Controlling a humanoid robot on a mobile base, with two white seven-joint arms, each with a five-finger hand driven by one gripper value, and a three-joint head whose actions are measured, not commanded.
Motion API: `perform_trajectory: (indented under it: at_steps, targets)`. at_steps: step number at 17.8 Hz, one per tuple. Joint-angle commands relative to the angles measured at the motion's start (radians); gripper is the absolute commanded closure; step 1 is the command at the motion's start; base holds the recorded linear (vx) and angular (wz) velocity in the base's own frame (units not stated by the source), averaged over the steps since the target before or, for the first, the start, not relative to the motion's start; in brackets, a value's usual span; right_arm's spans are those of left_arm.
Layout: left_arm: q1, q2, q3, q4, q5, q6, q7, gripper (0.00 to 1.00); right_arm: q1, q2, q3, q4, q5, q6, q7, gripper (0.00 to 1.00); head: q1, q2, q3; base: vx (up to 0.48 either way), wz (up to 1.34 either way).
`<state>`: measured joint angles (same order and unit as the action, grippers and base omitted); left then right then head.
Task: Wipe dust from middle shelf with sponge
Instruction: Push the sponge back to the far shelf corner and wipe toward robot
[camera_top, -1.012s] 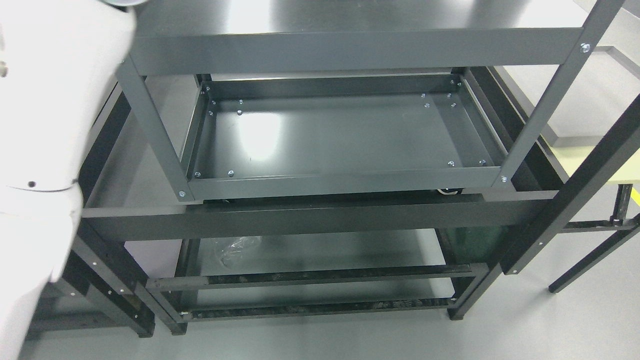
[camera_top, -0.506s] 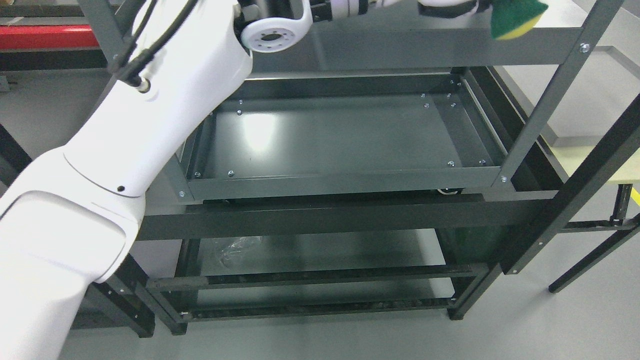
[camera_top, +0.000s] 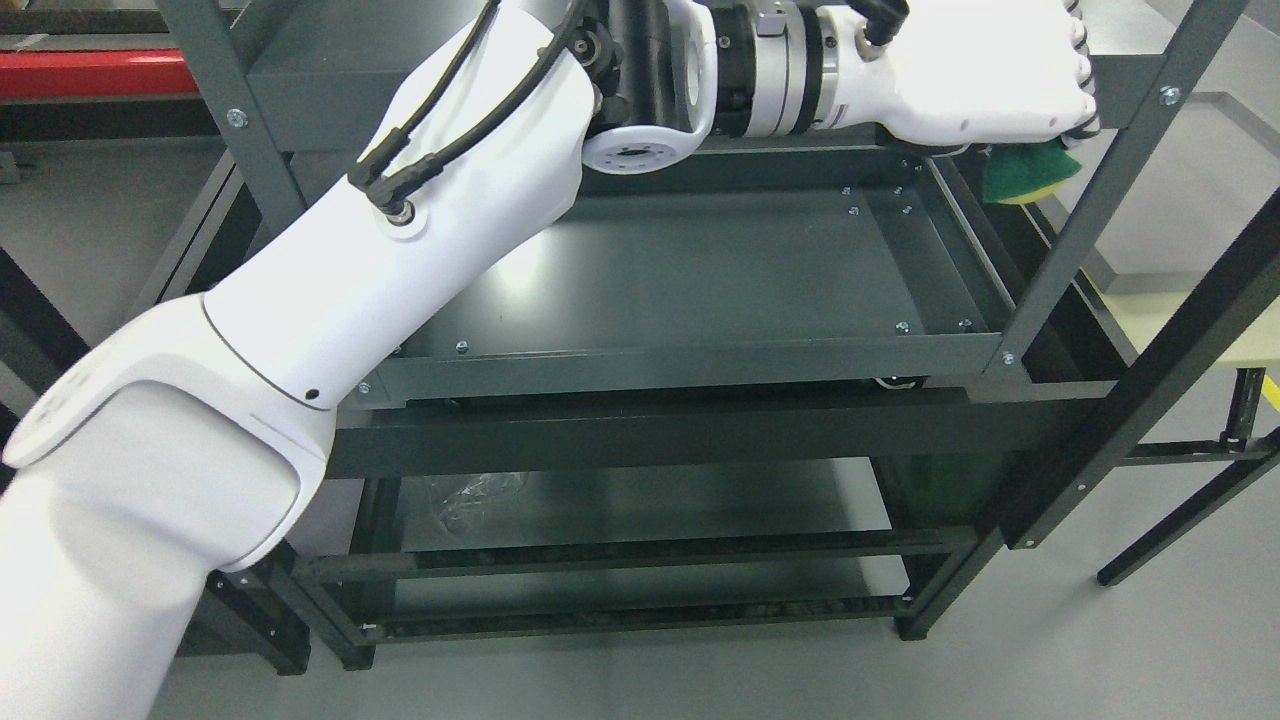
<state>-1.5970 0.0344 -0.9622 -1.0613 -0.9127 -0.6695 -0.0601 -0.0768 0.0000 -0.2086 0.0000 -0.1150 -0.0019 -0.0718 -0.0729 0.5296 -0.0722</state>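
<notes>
My left arm reaches from the lower left across the grey shelf unit. Its white hand (camera_top: 1000, 80) is at the upper right, fingers curled around a green and yellow sponge (camera_top: 1025, 172). The sponge pokes out below the hand, just below the right end of the upper shelf rail (camera_top: 330, 90), next to the right front post (camera_top: 1100, 190). Below it lies the grey tray-like shelf (camera_top: 690, 365) with a raised rim. The hand hides most of the sponge. The right arm does not show.
A black frame (camera_top: 700, 435) stands around the grey unit, with a lower shelf (camera_top: 640, 505) holding a crumpled clear plastic bag (camera_top: 470, 495). A pale yellow table (camera_top: 1180, 320) is at the right. A red bar (camera_top: 90, 72) lies at the upper left.
The left arm has swung in and lowered: the hand with the sponge came down from the top edge to beside the right post, below the upper rail's level.
</notes>
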Motion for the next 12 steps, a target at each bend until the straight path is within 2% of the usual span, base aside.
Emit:
perform_trajectory:
  at_steps: [1,3,8,12]
  targets:
    - [-0.032,-0.017,-0.009,0.043,-0.011,-0.057,-0.03,1.0,0.0,-0.017,0.0,-0.017,0.0,0.072,0.0,0.0,0.0,0.0,0.0,0.0,0.0]
    - [-0.029,-0.017,0.008,0.017,-0.008,-0.097,-0.05,1.0,0.0,-0.017,0.0,-0.017,0.0,0.072,0.0,0.0,0.0,0.0,0.0,0.0,0.0]
    - [0.046,0.24,0.111,-0.17,0.005,-0.116,-0.061,1.0,0.0,-0.017,0.0,-0.017,0.0,0.072,0.0,0.0,0.0,0.0,0.0,0.0,0.0]
    - [0.1,0.396,0.175,-0.314,0.087,-0.116,-0.066,1.0,0.0,-0.017,0.0,-0.017,0.0,0.072,0.0,0.0,0.0,0.0,0.0,0.0,0.0]
